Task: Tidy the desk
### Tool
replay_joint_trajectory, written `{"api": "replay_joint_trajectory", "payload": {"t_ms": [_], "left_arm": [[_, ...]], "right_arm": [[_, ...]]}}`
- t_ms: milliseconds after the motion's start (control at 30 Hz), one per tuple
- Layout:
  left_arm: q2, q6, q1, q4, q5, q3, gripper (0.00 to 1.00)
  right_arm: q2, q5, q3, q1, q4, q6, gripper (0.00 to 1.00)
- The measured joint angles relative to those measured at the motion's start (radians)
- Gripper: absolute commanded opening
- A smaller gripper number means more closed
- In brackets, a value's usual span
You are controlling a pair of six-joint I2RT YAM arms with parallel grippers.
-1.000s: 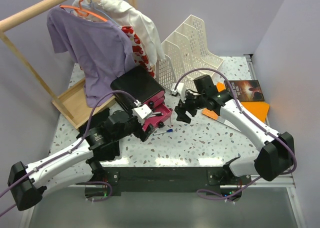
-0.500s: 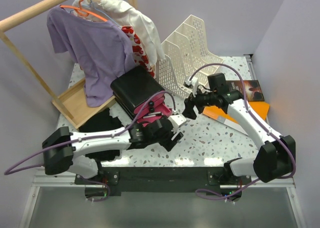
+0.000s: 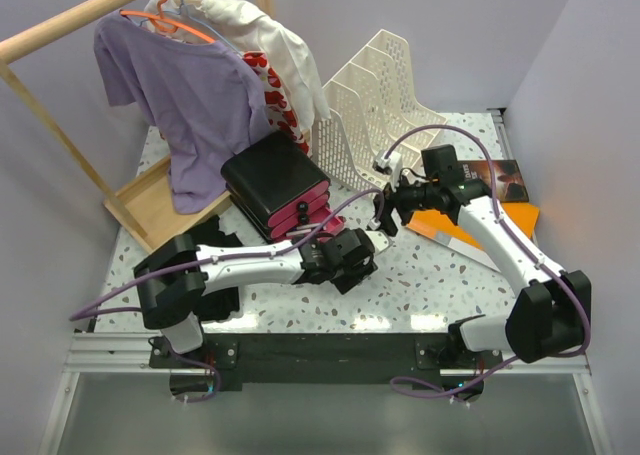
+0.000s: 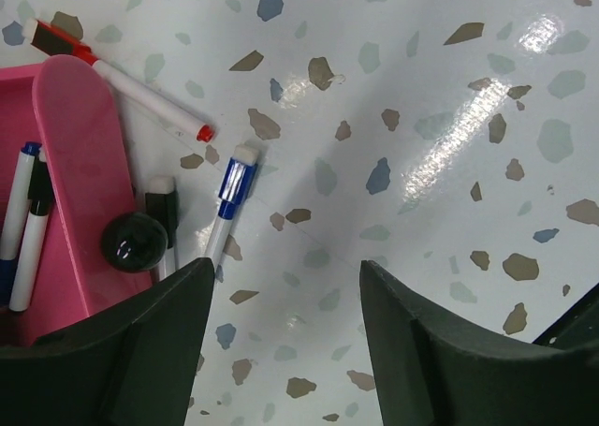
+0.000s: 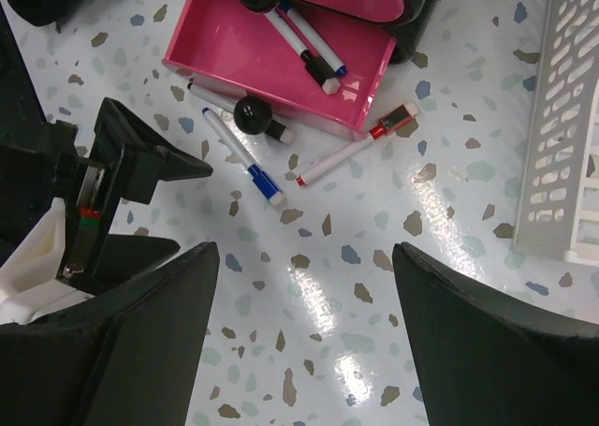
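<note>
The white speckled desk (image 3: 430, 275) carries a black box with pink drawers (image 3: 278, 185). One pink drawer (image 5: 281, 51) is pulled out, with markers lying in it and a black knob (image 5: 253, 115) on its front. Loose on the desk beside it lie a blue marker (image 4: 229, 206), a red marker (image 4: 131, 84) and a black-capped one (image 4: 161, 209). My left gripper (image 4: 285, 342) hovers open just right of the blue marker, nothing between its fingers. My right gripper (image 5: 304, 332) stands open above bare desk, a little beyond the markers, and sees the left gripper (image 5: 112, 192) at its left.
A white mesh file rack (image 3: 370, 85) stands behind the right gripper. A dark book (image 3: 497, 180) and an orange folder (image 3: 505, 223) lie at the right. A clothes rack with a purple shirt (image 3: 190, 105) rises from a wooden base (image 3: 145, 210) at the back left. Black cloth (image 3: 205, 243) lies beside the left arm.
My left arm has swung from the left across to the middle, its gripper now over the desk by the loose markers. The right gripper has drawn back only slightly to the right.
</note>
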Motion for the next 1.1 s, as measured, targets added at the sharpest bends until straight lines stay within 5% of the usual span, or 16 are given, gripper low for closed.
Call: {"api": "replay_joint_trajectory", "payload": {"t_ms": [1100], "left_arm": [[0.099,0.167,0.149,0.056,0.204,-0.014,0.48]], "right_arm": [[0.049,0.068,0.0,-0.032,0.001,-0.013,0.8]]}}
